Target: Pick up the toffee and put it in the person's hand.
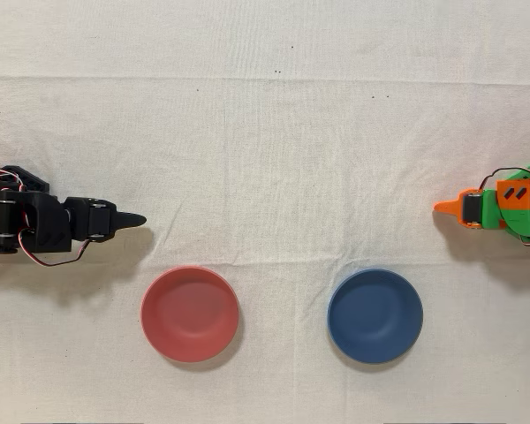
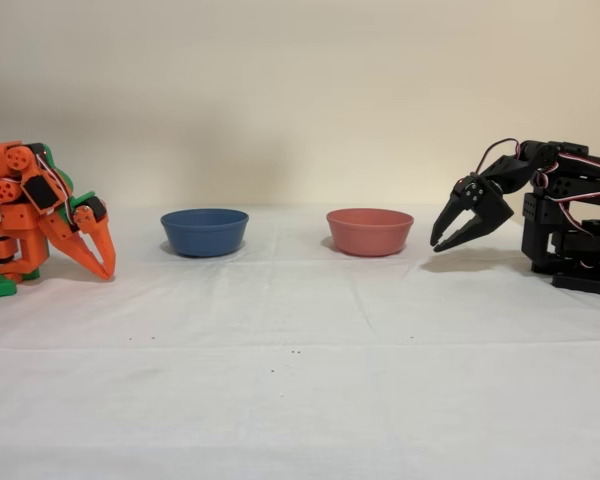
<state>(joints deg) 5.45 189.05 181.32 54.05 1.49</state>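
My black gripper (image 1: 140,219) rests low at the left edge in the overhead view, pointing toward the middle of the cloth. In the fixed view the gripper (image 2: 437,243) hangs at the right, angled down just above the table, beside the red bowl. Its two fingertips meet and nothing is between them. The toffee is out of view. The person's hand is out of view.
A red bowl (image 1: 190,314) (image 2: 369,231) and a blue bowl (image 1: 374,315) (image 2: 204,231) stand side by side on the white cloth; both look empty in the overhead view. The idle orange arm (image 1: 499,208) (image 2: 40,210) sits at the opposite edge.
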